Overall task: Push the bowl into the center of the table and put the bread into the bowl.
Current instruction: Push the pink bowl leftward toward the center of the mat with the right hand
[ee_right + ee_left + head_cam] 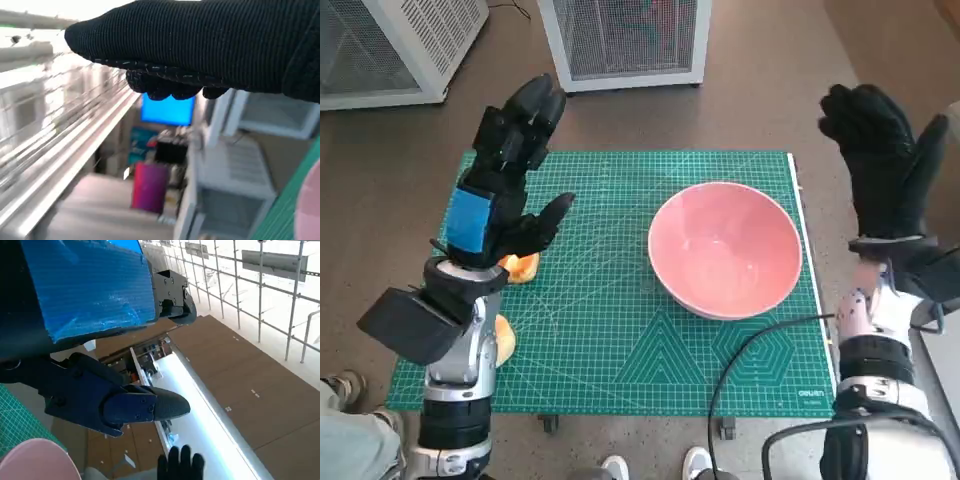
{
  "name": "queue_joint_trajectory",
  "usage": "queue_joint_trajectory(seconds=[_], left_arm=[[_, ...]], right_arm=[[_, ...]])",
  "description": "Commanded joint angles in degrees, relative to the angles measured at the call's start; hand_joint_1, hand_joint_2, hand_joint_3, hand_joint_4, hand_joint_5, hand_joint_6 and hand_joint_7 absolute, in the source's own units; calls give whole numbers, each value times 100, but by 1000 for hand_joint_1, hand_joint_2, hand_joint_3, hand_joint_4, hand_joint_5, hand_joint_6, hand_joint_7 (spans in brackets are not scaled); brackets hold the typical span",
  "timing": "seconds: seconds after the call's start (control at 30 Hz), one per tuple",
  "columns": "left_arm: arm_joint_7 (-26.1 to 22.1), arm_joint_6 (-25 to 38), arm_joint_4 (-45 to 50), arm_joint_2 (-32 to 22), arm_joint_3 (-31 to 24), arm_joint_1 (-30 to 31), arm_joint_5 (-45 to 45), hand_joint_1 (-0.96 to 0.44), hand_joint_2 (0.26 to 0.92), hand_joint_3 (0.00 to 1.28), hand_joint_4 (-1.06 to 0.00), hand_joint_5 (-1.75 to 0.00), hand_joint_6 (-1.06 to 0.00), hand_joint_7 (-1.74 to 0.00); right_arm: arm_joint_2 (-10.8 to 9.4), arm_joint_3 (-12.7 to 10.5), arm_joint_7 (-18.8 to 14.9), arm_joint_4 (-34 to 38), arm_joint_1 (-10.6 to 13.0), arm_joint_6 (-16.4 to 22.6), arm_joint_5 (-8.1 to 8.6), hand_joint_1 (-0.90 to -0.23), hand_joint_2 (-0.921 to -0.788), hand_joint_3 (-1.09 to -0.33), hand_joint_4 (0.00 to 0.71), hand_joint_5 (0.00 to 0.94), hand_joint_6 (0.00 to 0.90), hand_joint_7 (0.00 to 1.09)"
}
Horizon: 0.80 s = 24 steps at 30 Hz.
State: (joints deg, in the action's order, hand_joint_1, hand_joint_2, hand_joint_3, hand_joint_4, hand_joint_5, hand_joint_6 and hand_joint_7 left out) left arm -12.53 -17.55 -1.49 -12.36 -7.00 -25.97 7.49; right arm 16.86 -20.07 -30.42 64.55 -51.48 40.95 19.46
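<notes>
Head view: left hand [505, 185] raised over the mat's left side, fingers spread, holding nothing. Right hand [885, 165] raised off the table's right edge, fingers apart, also holding nothing. Pink bowl [725, 248] upright on the green cutting mat [620, 330], right of centre, nearer the right edge than the left, not touched by either hand. Bread [523, 267] sits near the mat's left edge, mostly hidden behind the left hand and forearm; a second orange-brown bit [505, 340] shows lower down by the left forearm, can't tell if it's the same piece. Black cable [750, 350] crosses the mat's front right corner. Two white mesh-fronted units [625, 40] stand on the floor beyond the far edge. A person's shoes [655, 467] show at the front edge.

Left wrist view: blue-taped back of hand and black fingers [145, 407] in the air, nothing between them. Bowl rim [35, 460] and a strip of mat [15, 415] visible at one corner; gloved fingertips of the other hand [181, 465] show too.

Right wrist view: glove [200, 45] across the frame, nothing in it; sliver of bowl [310, 210] and mat [287, 210] at one corner, background blurred.
</notes>
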Motion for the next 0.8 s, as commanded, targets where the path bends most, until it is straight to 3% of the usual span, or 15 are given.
queue_joint_trajectory(seconds=[0.03, 0.43, 0.8], left_arm=[[-34, -65, -44, -11, -28, 15, 52, -685, 921, 372, -254, 0, -39, -503], [-86, 67, 18, -32, -26, -3, 93, -678, 921, 370, -244, 0, -39, -505], [-136, 110, 72, -88, -51, 27, 109, -679, 921, 369, -238, 0, -38, -507]], right_arm=[[75, -9, 367, 428, 51, -93, -231, -573, -921, -594, 236, 0, 321, 13], [43, 60, 1074, 984, 247, -533, -648, -518, -921, -651, 198, 0, 318, 9], [-145, 96, 1517, 1169, 479, -1150, -948, -531, -921, -651, 206, 5, 332, 14]])
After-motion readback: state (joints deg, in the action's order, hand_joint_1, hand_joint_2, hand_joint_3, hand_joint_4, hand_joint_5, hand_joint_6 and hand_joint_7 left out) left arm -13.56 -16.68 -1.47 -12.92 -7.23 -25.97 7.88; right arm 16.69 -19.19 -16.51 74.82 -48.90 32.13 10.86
